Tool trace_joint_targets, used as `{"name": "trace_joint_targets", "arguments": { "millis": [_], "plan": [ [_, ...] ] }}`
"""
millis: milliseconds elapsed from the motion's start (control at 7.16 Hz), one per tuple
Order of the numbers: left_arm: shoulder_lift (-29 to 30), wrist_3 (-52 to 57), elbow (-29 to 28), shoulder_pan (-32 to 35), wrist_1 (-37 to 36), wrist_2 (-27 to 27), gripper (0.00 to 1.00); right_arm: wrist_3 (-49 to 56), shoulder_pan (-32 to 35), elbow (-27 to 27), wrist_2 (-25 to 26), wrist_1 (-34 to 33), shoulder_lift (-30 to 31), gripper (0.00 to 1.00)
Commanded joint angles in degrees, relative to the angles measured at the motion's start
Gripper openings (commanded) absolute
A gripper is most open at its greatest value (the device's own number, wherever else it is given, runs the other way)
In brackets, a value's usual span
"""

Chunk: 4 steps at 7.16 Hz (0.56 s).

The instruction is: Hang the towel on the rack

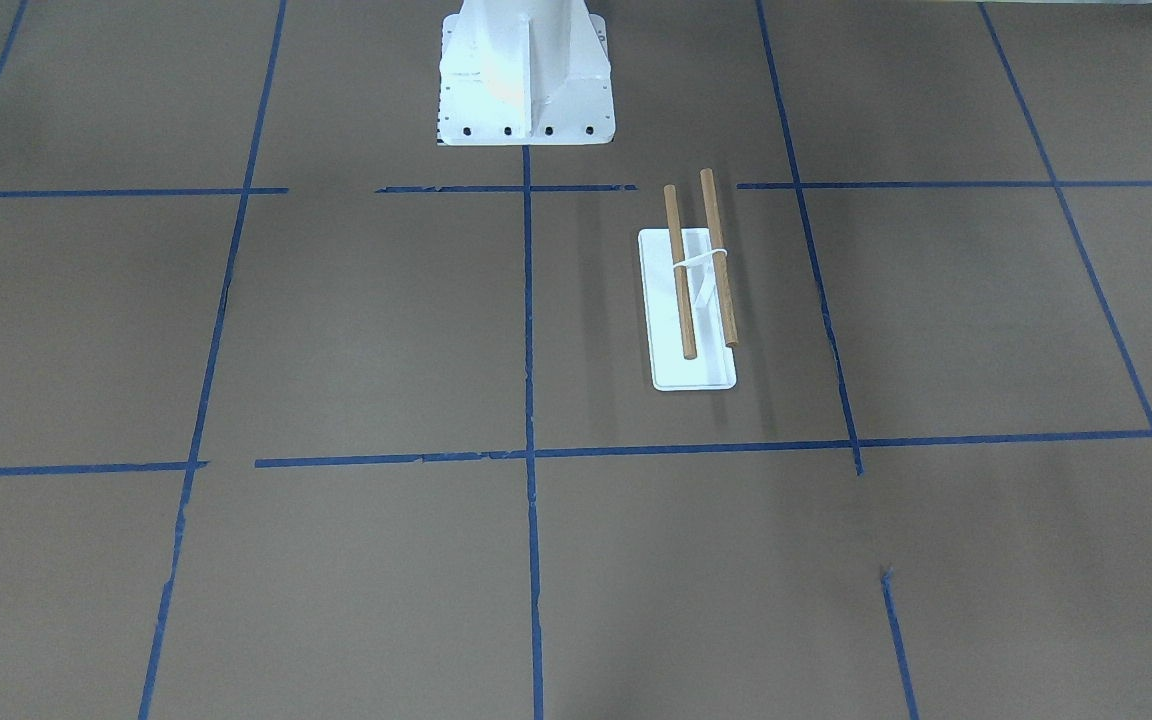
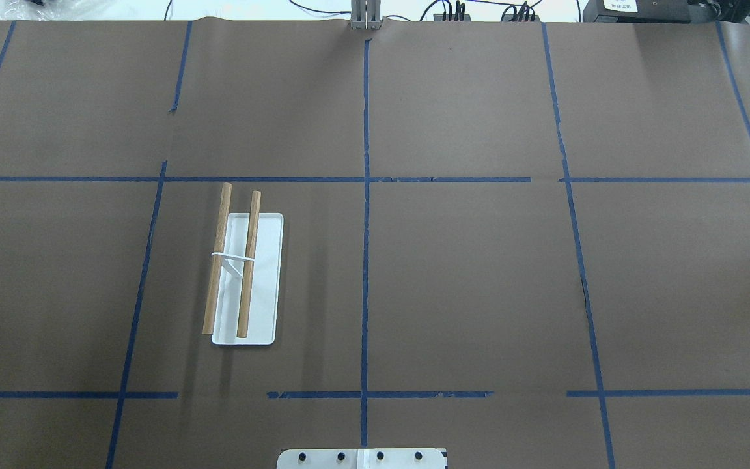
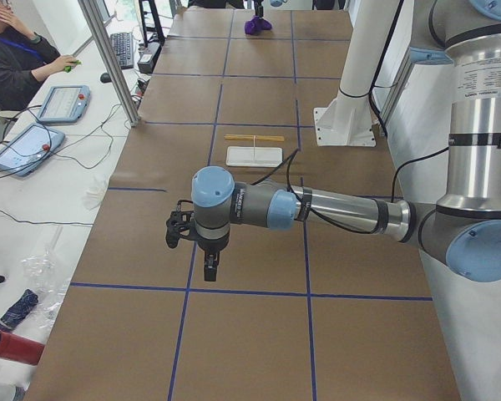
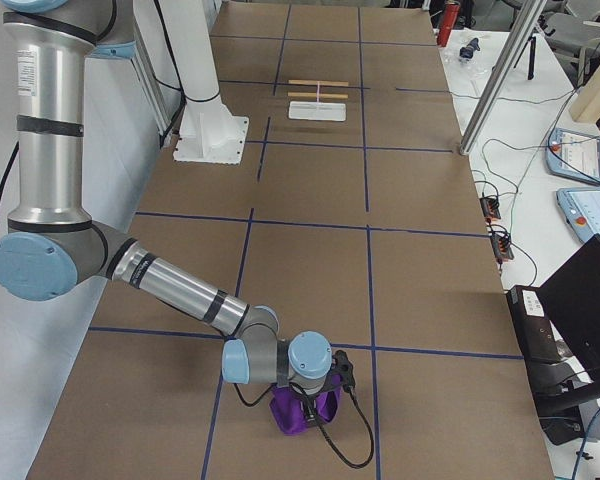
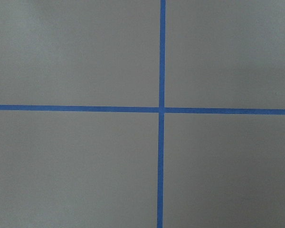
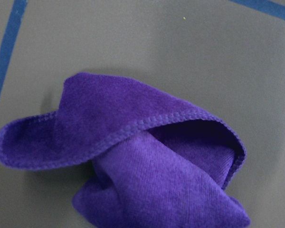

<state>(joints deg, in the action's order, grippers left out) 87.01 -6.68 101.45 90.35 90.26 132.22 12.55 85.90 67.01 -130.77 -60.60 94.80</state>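
Note:
The rack (image 2: 245, 273) has a white base plate and two wooden bars; it stands on the table's left half, also in the front view (image 1: 696, 300) and small in both side views (image 3: 254, 149) (image 4: 318, 100). The purple towel (image 6: 147, 166) lies crumpled on the brown table at its far right end (image 4: 302, 410). My right gripper (image 4: 305, 392) is down right over the towel; I cannot tell whether it is open or shut. My left gripper (image 3: 209, 266) hangs over bare table at the left end, far from the rack; I cannot tell its state.
The robot's white base (image 1: 524, 90) stands at the table's edge. Blue tape lines (image 5: 161, 109) cross the brown table. An operator and teach pendants (image 3: 63, 102) are beside the table, with a metal post (image 3: 108, 58) and a laptop (image 4: 580, 290).

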Motion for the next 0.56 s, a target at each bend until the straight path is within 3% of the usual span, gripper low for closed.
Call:
{"name": "trace_joint_targets", "arguments": {
  "millis": [0, 419],
  "plan": [
    [0.0, 0.0, 0.1, 0.0, 0.0, 0.0, 1.00, 0.1, -0.6, 0.0, 1.0, 0.2, -0.1, 0.01],
    [0.0, 0.0, 0.2, 0.0, 0.1, 0.0, 1.00, 0.5, -0.5, 2.0, -0.2, 0.2, -1.2, 0.00]
  ]
}}
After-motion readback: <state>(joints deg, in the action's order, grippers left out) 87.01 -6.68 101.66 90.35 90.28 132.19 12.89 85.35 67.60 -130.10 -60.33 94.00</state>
